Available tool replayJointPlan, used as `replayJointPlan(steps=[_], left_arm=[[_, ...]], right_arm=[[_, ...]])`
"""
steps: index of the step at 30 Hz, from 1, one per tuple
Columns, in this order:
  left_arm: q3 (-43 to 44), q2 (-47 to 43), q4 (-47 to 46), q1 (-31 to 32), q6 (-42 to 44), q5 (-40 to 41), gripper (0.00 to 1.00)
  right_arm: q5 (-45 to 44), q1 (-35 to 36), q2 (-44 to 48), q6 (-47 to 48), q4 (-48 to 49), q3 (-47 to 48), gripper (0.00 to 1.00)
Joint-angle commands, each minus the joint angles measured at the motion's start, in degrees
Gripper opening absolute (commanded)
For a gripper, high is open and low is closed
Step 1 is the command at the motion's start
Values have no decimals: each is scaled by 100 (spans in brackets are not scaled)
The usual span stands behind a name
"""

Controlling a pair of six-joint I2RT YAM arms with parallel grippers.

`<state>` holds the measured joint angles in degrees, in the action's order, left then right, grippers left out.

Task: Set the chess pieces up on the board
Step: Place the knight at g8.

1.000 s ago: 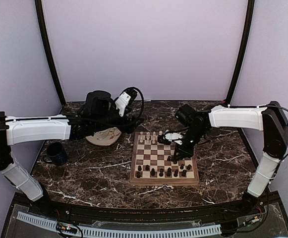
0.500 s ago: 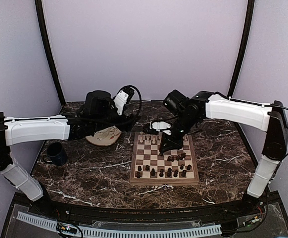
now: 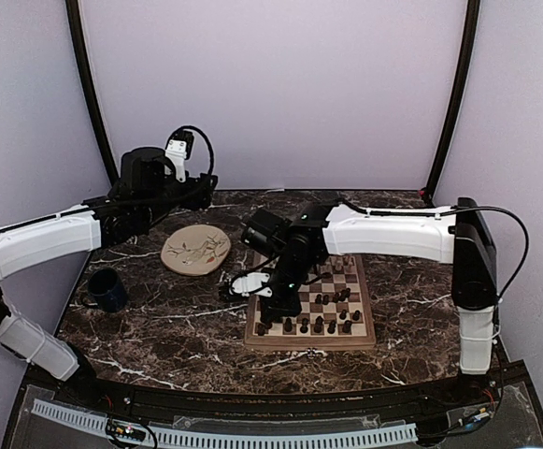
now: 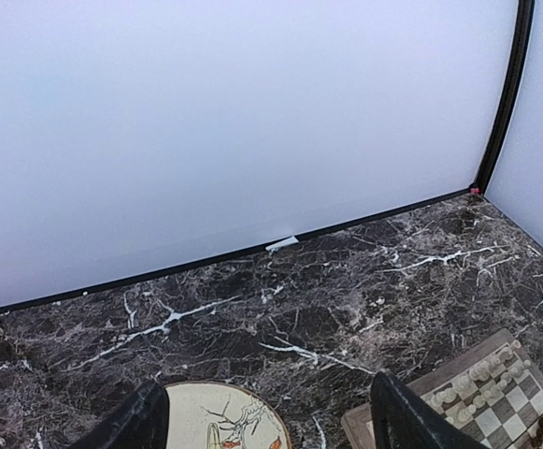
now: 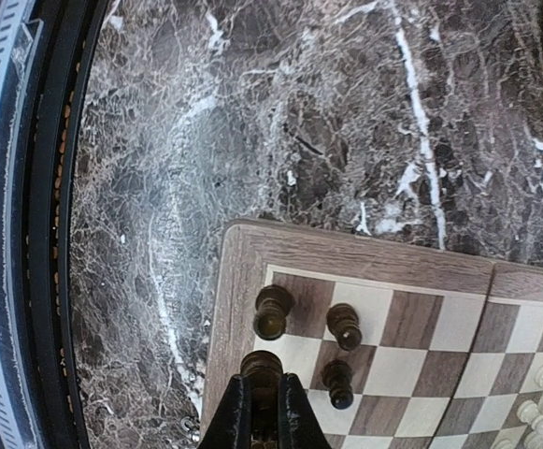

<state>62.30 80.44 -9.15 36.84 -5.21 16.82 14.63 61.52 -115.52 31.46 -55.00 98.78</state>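
One dark turned piece (image 5: 262, 364) pinched by right gripper (image 5: 264, 391) | left gripper (image 4: 266, 423) spread

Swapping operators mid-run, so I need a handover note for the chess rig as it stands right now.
Left gripper: open, empty, raised at the back left.
Right gripper: shut on a dark piece at the board's near row, by the left corner. Can't tell if it has touched down.
Done: pale pieces stand along the far edge; several dark pieces are on the near rows.
Left: release the held one, then probably move the dark cluster from mid-board into the near rows.
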Motion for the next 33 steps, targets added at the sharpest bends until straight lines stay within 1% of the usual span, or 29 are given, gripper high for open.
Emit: replayJointPlan(steps=[1, 11, 23, 27, 33], left_arm=[[-103, -235, -100, -10, -69, 59, 76], [-113, -216, -131, -19, -92, -95, 76], [-122, -161, -147, -19, -120, -226, 76], [-123, -152, -142, -19, -137, -264, 76], [-127, -134, -143, -19, -147, -309, 75]], right_arm=[[-420, 187, -195, 81, -130, 119, 8], [-577, 216, -160, 59, 86, -248, 8], [-699, 206, -193, -14, 445, -492, 11], [-731, 210, -203, -27, 505, -521, 13], [-783, 212, -175, -49, 513, -577, 21]])
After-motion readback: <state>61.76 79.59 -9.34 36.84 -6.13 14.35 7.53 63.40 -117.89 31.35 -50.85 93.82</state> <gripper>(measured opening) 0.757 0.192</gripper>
